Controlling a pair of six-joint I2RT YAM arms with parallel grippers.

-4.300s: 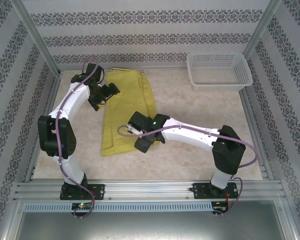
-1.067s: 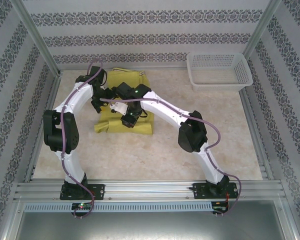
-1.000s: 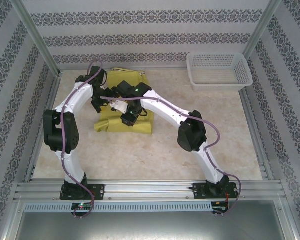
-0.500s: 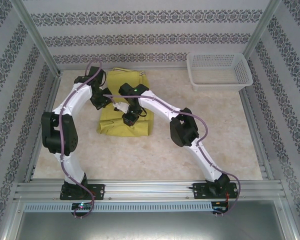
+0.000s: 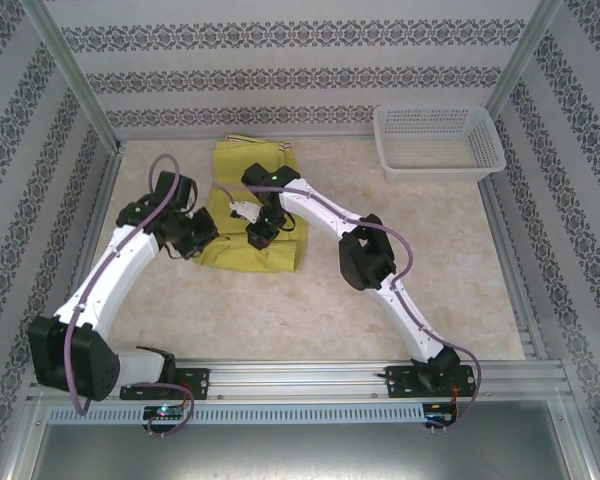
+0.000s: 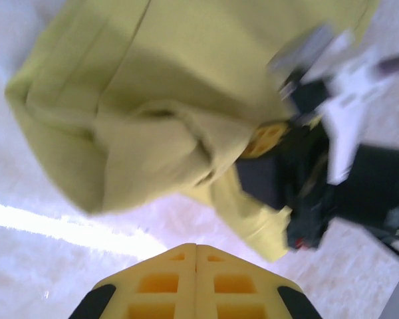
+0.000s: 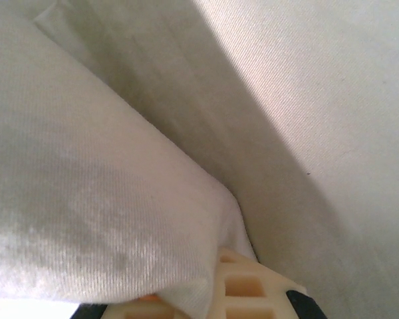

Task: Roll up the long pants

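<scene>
The long pants (image 5: pixel 250 205) lie at the back left of the table as a yellow-green bundle, doubled over on themselves, with the lighter waistband (image 5: pixel 248 146) at the far end. My right gripper (image 5: pixel 261 234) sits on the bundle's near half, shut on a fold of the pants (image 7: pixel 120 199) that drapes over its fingers (image 7: pixel 253 287). My left gripper (image 5: pixel 204 234) hangs in the air by the bundle's left near corner. In the left wrist view it (image 6: pixel 196 248) is shut with nothing in it, a little short of the pants (image 6: pixel 139 113).
A white mesh basket (image 5: pixel 438 141) stands at the back right corner. Metal frame posts and patterned walls close in the table. The marble tabletop (image 5: pixel 420 260) lies bare to the right of the pants and in front of them.
The pants' legs have been folded up toward the waistband into a shorter bundle. My left arm has swung down and back from the far left corner to the bundle's left near corner.
</scene>
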